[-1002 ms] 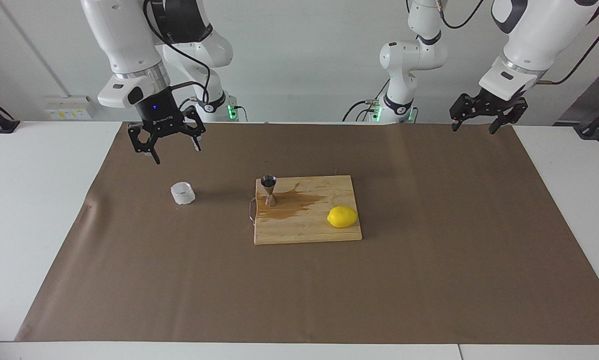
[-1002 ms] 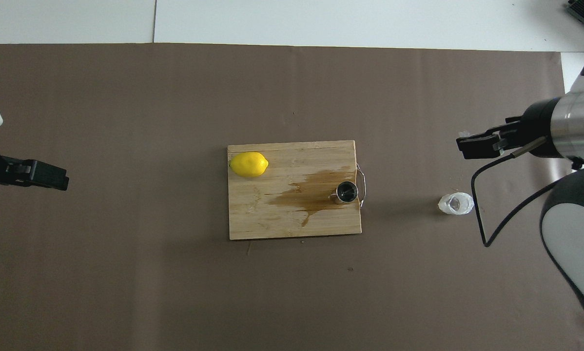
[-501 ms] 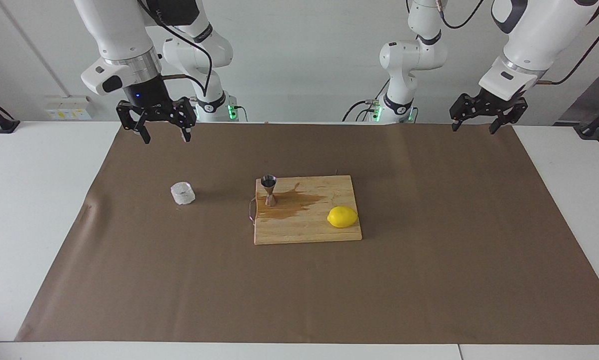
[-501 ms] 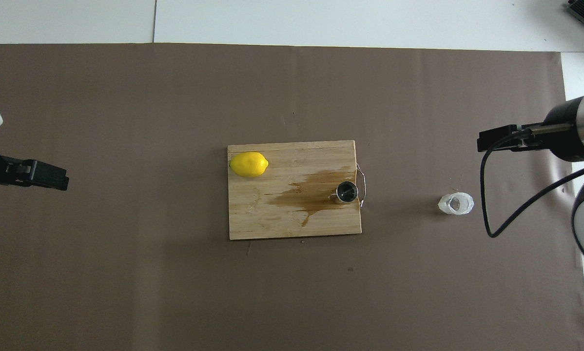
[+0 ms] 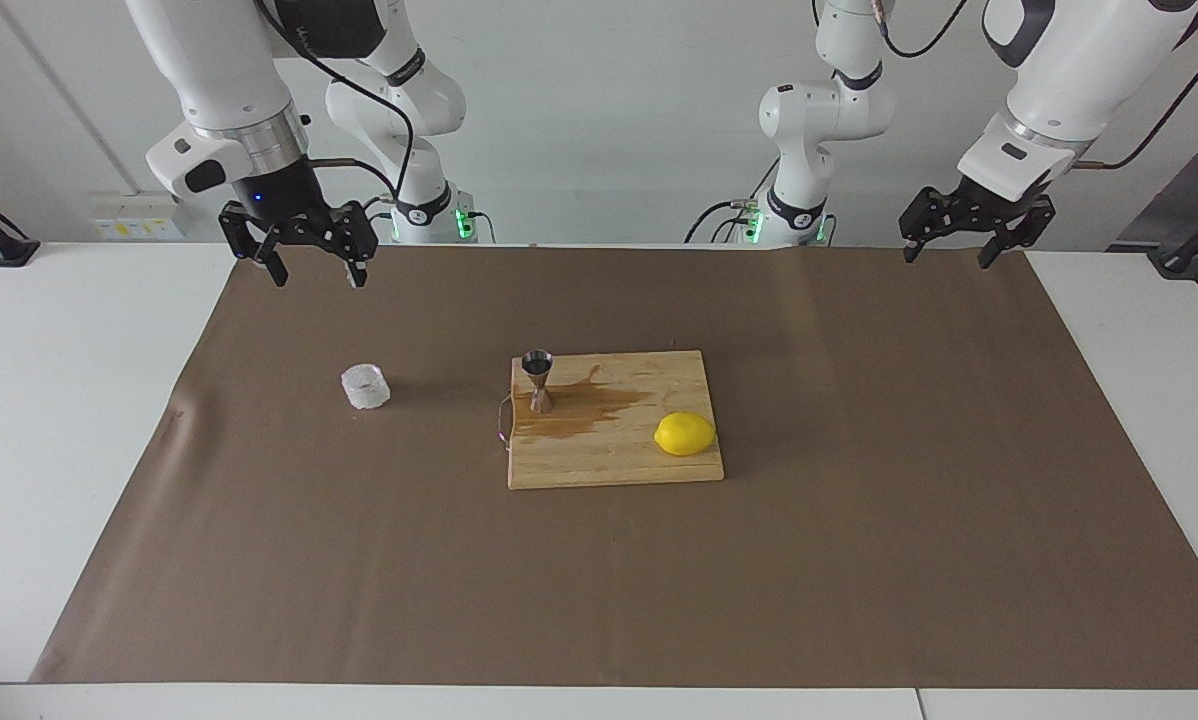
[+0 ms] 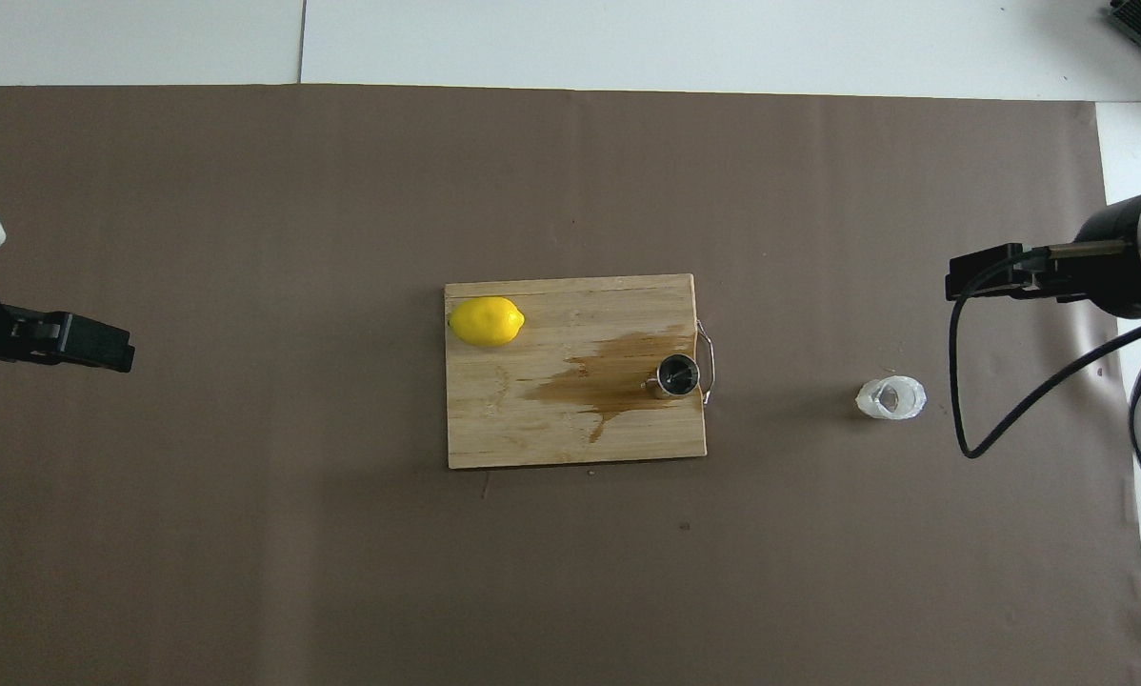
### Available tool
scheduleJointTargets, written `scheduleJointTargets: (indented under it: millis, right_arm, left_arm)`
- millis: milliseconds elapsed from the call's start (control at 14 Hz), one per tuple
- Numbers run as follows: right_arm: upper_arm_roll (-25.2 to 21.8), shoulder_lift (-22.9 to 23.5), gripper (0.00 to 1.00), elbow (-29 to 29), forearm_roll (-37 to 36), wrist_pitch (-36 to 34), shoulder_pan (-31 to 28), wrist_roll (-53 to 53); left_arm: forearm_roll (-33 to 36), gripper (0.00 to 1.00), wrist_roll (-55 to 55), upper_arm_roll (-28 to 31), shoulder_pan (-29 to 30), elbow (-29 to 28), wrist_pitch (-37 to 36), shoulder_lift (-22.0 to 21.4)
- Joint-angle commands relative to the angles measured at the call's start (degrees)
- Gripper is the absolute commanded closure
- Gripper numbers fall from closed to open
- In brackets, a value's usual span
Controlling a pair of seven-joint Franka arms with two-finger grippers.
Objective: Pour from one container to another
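A small clear faceted glass tumbler [image 5: 365, 387] [image 6: 890, 397] stands upright on the brown paper toward the right arm's end of the table. The steel hourglass jigger [image 5: 537, 380] [image 6: 676, 375] stands on the wooden cutting board [image 5: 639, 460] [image 6: 551, 429], at the board's edge closest to the tumbler, beside a brown wet stain. My right gripper [image 5: 313, 272] [image 6: 985, 272] hangs open and empty, high over the paper toward the right arm's end. My left gripper [image 5: 947, 256] [image 6: 94, 345] waits open and empty over the paper at the left arm's end.
A yellow lemon [image 5: 685, 434] [image 6: 486, 321] lies on the board's corner toward the left arm's end, farther from the robots than the jigger. A metal handle [image 6: 710, 364] juts from the board's jigger end. Brown paper [image 5: 859, 560] covers the table.
My right gripper has risen and moved outward toward the right arm's end of the table. The tumbler, jigger and left arm have not moved.
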Motion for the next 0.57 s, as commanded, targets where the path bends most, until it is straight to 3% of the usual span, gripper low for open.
scheduleJointTargets:
  millis: [0, 215, 501]
  right_arm:
    - [0.23, 0.07, 0.0, 0.8, -3.09, -1.89, 0.11, 1.03]
    - [-4.6, -0.02, 0.0, 0.89, -3.01, -3.04, 4.5, 0.77]
    - [-4.52, -0.11, 0.0, 0.54, -2.13, -3.39, 4.07, 0.68]
  left_arm:
    - [1.24, 0.0, 0.47, 0.44, -0.42, -0.79, -0.54, -1.07]
    - [1.24, 0.0, 0.47, 0.44, -0.42, -0.79, -0.54, -1.07]
    - [1.24, 0.0, 0.47, 0.35, -0.42, -0.79, -0.54, -1.07]
